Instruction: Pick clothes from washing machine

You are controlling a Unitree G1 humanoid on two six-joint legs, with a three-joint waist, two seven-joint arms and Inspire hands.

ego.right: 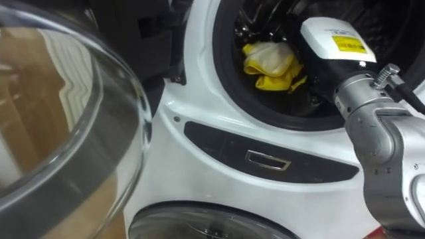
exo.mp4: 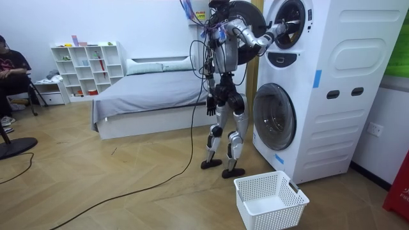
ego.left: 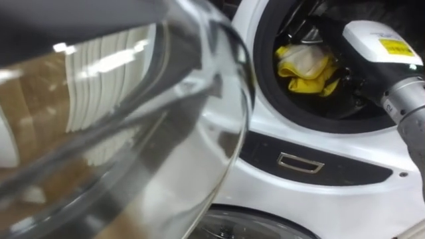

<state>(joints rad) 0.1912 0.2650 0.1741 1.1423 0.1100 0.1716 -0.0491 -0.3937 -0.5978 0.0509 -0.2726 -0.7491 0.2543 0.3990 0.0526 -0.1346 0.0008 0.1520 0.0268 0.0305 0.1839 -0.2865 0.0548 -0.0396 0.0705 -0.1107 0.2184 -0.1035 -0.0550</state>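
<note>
A bedroom with a wooden floor [exo.mp4: 96, 185] is the setting. At the room view's far left a person [exo.mp4: 9, 70] sits on a chair, taking no part. Next come a white shelf unit [exo.mp4: 86, 67] against the wall and a low bed [exo.mp4: 147, 96] with a grey cover. The robot stands upright between the bed and a white stacked washing machine [exo.mp4: 332, 96], close to its front. Its left hand [exo.mp4: 209, 105] hangs at hip height, well apart from the machine, and it is too small there to tell how it is set. On the floor near the robot's feet, in front of the lower drum, stands a white laundry basket [exo.mp4: 271, 217]. In the eye views the upper drum's round glass door [ego.left: 133, 119] is swung open on the left, very near the camera. Right of it is the drum's dark mouth, with a dark panel [ego.left: 312, 159] below on the white front. A yellow cloth [ego.left: 307, 66] lies bunched inside the drum. The right hand [ego.left: 378, 40] is reached in from the right, its white back just beside the cloth. The cloth lies to that hand's left, at its far end. The hand's front is lost in the drum's shadow — whether it grips the cloth or only nears it cannot be told.
</note>
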